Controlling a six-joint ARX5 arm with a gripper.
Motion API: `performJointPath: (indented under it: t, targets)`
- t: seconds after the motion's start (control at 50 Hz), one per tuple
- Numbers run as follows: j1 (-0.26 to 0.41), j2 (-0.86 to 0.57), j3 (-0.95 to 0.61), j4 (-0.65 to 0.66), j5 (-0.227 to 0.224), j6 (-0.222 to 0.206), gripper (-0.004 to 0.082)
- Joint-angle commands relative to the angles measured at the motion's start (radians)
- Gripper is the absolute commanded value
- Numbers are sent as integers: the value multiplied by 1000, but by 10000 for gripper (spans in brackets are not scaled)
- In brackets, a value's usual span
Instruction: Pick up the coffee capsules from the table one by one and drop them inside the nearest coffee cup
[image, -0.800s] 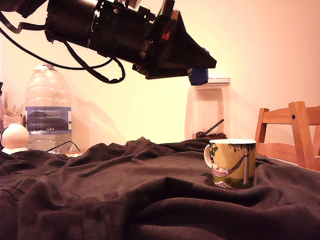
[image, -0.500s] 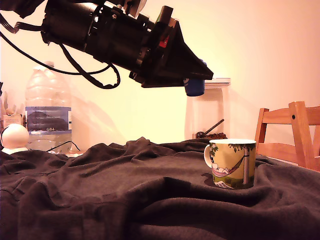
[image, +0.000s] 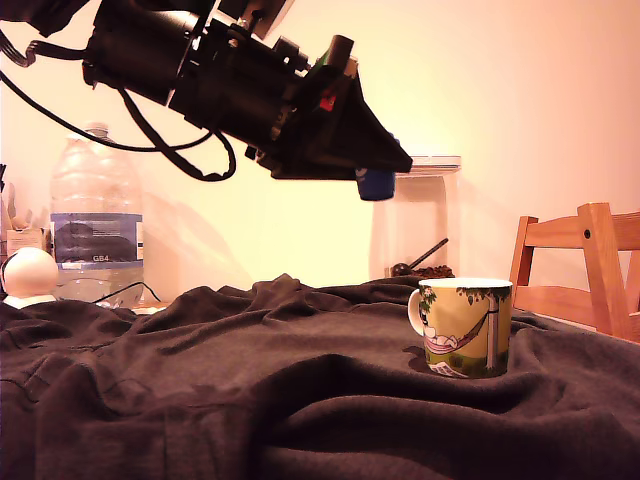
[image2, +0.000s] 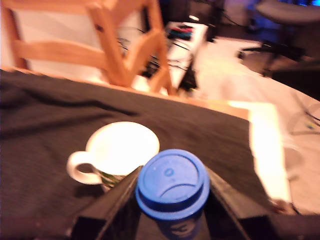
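A dark-blue coffee capsule (image: 376, 184) hangs high in the air, and my gripper (image: 385, 172) is shut on it. In the wrist view the capsule's (image2: 172, 182) round blue face sits between my two black fingers (image2: 116, 200). The coffee cup (image: 464, 326), a white-rimmed mug with a tree and hammock print, stands on the dark cloth table (image: 250, 390) at the exterior view's right. The capsule is well above the cup and to the exterior view's left of it. From the wrist the cup (image2: 116, 151) looks empty, white inside.
A clear glass jar (image: 418, 220) with a spoon stands behind the cup. A wooden chair (image: 585, 265) is at the exterior view's right edge. A large water bottle (image: 95, 215) and a white round object (image: 30, 277) stand at the left. The cloth lies in raised folds.
My arm has drawn back toward the exterior view's left and dipped a little, carrying the capsule with it. The cup has not moved.
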Motion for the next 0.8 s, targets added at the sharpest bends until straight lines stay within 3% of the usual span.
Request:
performJointPath:
  t: [0.0, 0.16, 0.6, 0.78]
  targets:
    - [-4, -8, -5, 13, -14, -4, 254]
    - [-4, 9, 25, 10, -37, -1, 251]
    - [-11, 170, 240, -138, -38, 0, 228]
    - [-17, 229, 324, -209, -39, 26, 228]
